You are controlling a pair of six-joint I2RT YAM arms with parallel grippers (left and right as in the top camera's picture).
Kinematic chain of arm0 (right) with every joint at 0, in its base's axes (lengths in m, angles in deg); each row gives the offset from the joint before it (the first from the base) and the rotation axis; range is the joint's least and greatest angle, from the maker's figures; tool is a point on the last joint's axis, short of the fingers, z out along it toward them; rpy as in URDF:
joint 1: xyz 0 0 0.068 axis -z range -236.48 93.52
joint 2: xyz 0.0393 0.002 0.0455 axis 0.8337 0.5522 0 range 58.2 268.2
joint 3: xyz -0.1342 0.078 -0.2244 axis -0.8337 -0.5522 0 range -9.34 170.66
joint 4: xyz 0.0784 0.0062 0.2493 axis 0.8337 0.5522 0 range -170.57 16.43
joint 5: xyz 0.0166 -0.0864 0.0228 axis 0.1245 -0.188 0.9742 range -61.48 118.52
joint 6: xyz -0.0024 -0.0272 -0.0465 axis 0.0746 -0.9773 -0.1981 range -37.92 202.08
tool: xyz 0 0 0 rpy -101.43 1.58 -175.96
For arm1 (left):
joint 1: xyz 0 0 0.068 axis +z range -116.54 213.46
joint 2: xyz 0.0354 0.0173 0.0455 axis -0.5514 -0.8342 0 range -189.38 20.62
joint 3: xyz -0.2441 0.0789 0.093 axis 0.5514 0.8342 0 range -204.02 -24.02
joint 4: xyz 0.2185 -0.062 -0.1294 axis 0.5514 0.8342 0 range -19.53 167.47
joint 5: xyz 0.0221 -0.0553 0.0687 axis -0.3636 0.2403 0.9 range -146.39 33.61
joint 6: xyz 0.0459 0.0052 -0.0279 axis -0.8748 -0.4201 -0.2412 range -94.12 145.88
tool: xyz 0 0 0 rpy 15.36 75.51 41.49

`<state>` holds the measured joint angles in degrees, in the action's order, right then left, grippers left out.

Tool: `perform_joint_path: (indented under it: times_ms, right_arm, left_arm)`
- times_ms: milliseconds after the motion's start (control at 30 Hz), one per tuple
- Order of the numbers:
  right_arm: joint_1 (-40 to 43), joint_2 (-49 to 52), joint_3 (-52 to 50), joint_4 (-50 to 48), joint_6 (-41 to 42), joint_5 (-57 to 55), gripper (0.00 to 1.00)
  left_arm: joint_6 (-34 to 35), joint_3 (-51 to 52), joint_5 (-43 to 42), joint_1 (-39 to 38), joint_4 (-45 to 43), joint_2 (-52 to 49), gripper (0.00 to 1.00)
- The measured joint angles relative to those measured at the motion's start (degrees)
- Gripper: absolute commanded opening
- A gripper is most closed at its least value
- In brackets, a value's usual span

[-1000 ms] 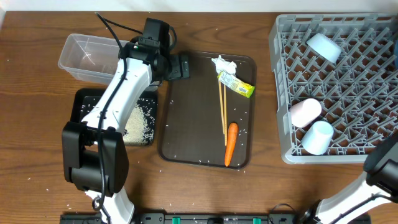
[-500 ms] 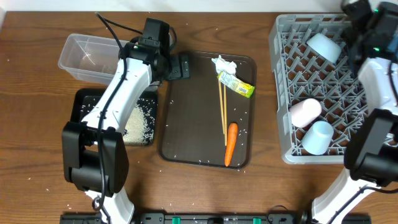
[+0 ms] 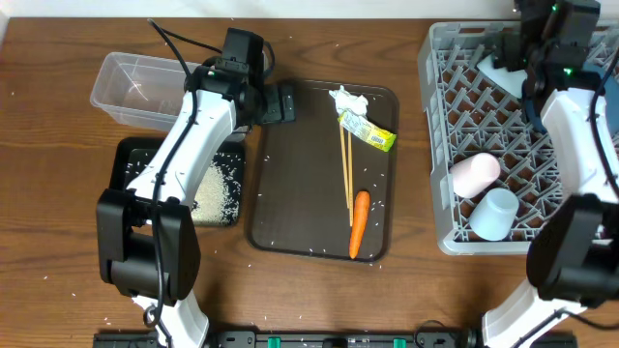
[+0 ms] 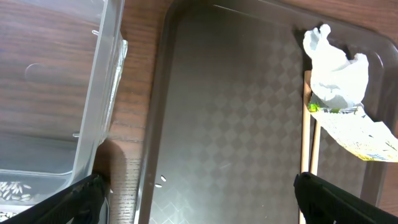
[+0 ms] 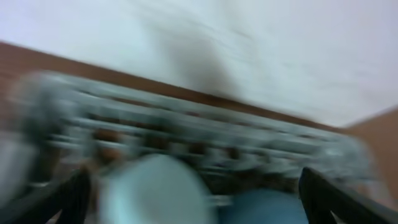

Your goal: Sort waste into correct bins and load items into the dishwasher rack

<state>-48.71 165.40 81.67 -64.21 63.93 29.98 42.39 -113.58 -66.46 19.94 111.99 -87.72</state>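
Observation:
My left gripper [image 3: 282, 104] [image 4: 199, 208] hangs open over the far left corner of the brown serving tray [image 3: 300, 184], with nothing between its fingers. On that tray lie the crumpled tissue [image 3: 346, 99] [image 4: 336, 65], the yellow-green wrapper [image 3: 369, 130] [image 4: 357, 134], the chopsticks [image 3: 346, 169] [image 4: 309, 143] and the carrot [image 3: 359, 222]. The grey dishwasher rack [image 3: 542, 135] holds a light-blue bowl [image 3: 495, 70] [image 5: 152, 190], a pink cup [image 3: 474, 174] and a light-blue cup [image 3: 495, 213]. My right gripper [image 3: 517, 48] [image 5: 193, 211] stands open just above the bowl. Its view is blurred, with a blue shape [image 5: 273, 208] beside the bowl.
A clear tub [image 3: 145, 87] [image 4: 56, 93] stands at the far left. In front of it, a black tray [image 3: 135, 159] holds white rice [image 3: 218, 188]. Stray grains dot the table and the brown tray.
My right arm has swung into view over the rack's far side, and its jaws have opened. The left arm and the things on the tray have not moved.

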Motion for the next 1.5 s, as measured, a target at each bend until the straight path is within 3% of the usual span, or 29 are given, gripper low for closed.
perform_joint_path:
  times_ms: [200,333,533,667,800,1100,1233,1500]
  right_arm:
    - [-3.23,-3.58,0.02,7.98,8.13,20.15,0.99]
    - [-4.68,-3.30,-0.07,13.94,9.84,27.52,0.99]
    - [-7.82,-2.67,-1.77,15.54,10.40,30.03,0.99]
    - [-9.16,-2.45,-2.43,16.28,10.62,30.69,0.87]
    - [-9.05,-2.45,-2.47,14.62,11.76,32.39,0.85]
    - [-4.35,-5.79,-2.84,12.48,14.78,35.19,0.91]
    - [1.62,-13.07,-2.97,12.15,15.98,35.12,0.93]
    - [5.77,-24.24,-2.73,14.36,16.61,35.65,0.98]
  left_arm:
    - [0.00,0.00,-0.02,0.00,0.00,0.00,0.98]
    - [0.00,0.02,-0.02,0.00,0.00,0.00,0.98]
    - [0.00,0.02,0.00,0.00,0.00,0.00,0.98]
    - [0.00,0.02,0.00,0.00,0.02,0.00,0.98]
    - [0.02,0.02,-0.04,0.00,0.00,0.00,0.98]
    - [0.90,0.02,-1.95,0.00,-0.11,0.00,0.99]
    - [1.49,0.17,-4.74,-0.66,-5.27,-0.07,0.85]
    - [1.33,0.17,-2.99,-12.33,-16.11,-2.03,0.81]
